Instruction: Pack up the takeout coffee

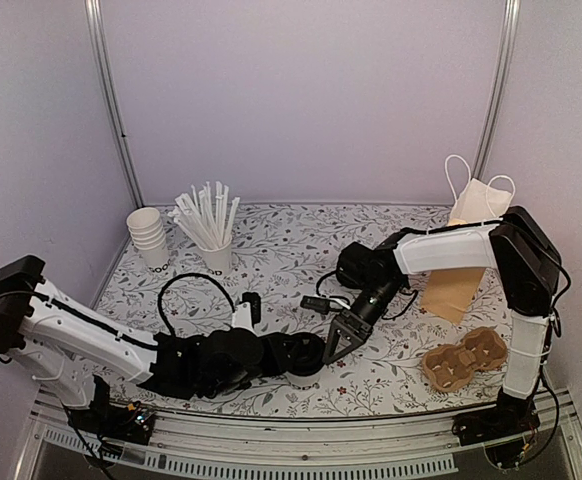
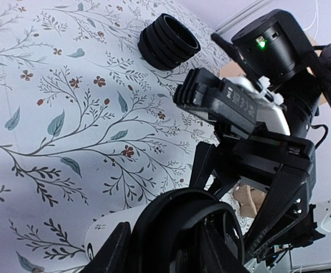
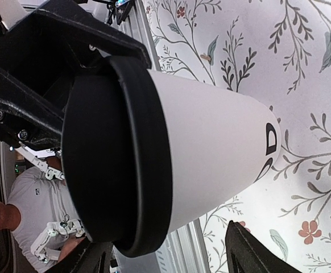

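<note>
The takeout coffee (image 1: 306, 364) is a white paper cup with dark print and a black lid, standing at the front middle of the table. My left gripper (image 1: 293, 356) is shut on its lid end. In the left wrist view the black lid (image 2: 191, 224) fills the space between my fingers, with the white cup wall (image 2: 111, 230) below it. My right gripper (image 1: 339, 338) is open just right of the cup. In the right wrist view the cup (image 3: 211, 148) lies close above my spread right gripper (image 3: 168, 242), not touched by it.
A cardboard cup carrier (image 1: 461, 360) lies at the front right. A brown paper bag (image 1: 451, 290) and a white bag (image 1: 476, 200) stand behind it. A stack of lidless white cups (image 1: 149, 235) and a cup of white sticks (image 1: 211, 235) are back left. A stack of black lids (image 2: 168, 42) sits mid-table.
</note>
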